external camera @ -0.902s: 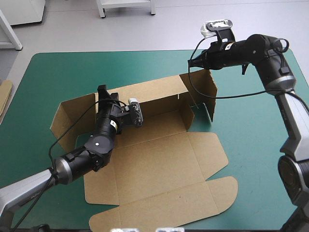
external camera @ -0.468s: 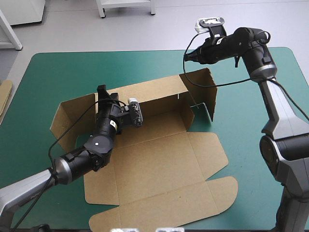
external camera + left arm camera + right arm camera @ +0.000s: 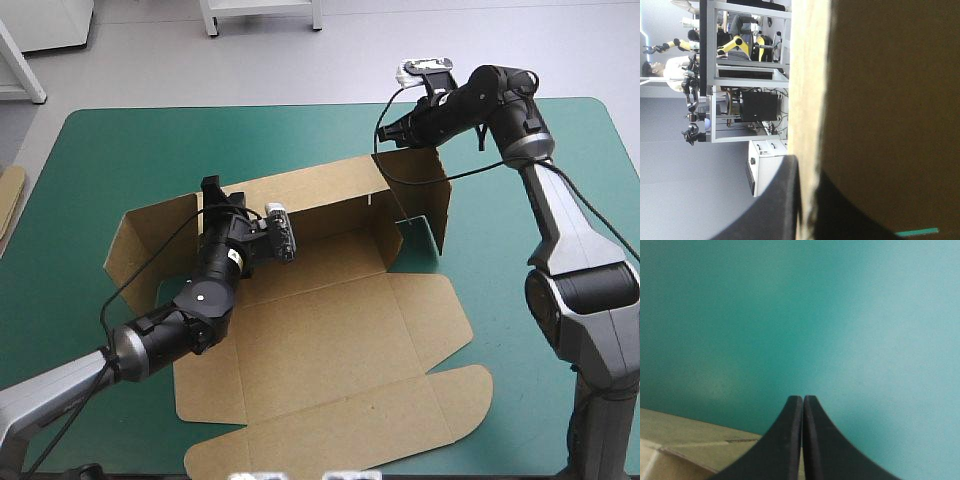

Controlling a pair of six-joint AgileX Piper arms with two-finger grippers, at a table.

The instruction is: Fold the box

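The brown box (image 3: 330, 330) lies open on the teal-green cover, its long back wall (image 3: 300, 190) and its right side flap (image 3: 420, 185) standing upright. My left gripper (image 3: 212, 192) is shut on the back wall's top edge near its left end. In the left wrist view the board's edge (image 3: 807, 90) runs between the two black fingers of that gripper (image 3: 807, 172). My right gripper (image 3: 383, 134) hovers shut and empty just above the far top corner of the right flap. In the right wrist view its tips (image 3: 803, 399) point at bare cover, with board (image 3: 690, 447) beside and below them.
A strip of more brown board (image 3: 10, 200) shows at the table's left edge. The box's lid and front flaps (image 3: 400, 420) lie flat toward the near edge. Bare teal-green cover (image 3: 520, 330) stretches to the right of the box and behind it.
My right arm has swung leftward, and its shut gripper came down a little toward the right flap's far corner. The left arm and the box have not moved.
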